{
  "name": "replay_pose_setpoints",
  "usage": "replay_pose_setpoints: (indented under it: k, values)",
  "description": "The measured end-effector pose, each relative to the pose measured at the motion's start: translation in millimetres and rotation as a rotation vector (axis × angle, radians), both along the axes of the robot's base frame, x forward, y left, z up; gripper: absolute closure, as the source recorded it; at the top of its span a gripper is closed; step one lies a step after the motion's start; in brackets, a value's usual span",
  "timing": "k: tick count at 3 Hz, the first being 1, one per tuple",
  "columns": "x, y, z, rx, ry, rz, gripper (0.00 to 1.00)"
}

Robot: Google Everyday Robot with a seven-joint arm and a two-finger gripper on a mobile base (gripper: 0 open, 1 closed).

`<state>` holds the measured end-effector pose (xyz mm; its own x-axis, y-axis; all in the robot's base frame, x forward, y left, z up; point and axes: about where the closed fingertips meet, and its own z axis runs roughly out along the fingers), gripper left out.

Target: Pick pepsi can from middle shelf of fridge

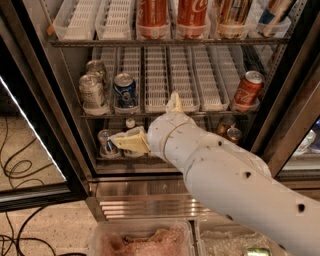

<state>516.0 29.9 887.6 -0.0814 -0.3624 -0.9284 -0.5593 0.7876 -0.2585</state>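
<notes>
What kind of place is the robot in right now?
Likely an office kitchenette or a shop: a display fridge with wire shelves, and lanes of drinks such as the pepsi can and red cola cans. The gripper hovers just below the pepsi can, jaws open.

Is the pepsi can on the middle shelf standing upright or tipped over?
Upright: the pepsi can stands on its base, silver top up. The open gripper is lower right of it, apart.
</notes>
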Motion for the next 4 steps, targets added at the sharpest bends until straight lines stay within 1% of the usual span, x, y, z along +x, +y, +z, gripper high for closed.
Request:
replay_pose_setpoints:
  k: [1, 2, 3, 4]
  values:
    - [21.9, 19.7, 5.3, 0.009, -0.049, 0.078, 0.00]
    - [36.1, 30.2, 2.6, -0.003, -0.069, 0.122, 0.00]
    - [51.8, 36.9, -9.5, -0.005, -0.067, 0.132, 0.00]
    - [84.4, 66.6, -16.1, 0.006, -0.108, 0.158, 0.00]
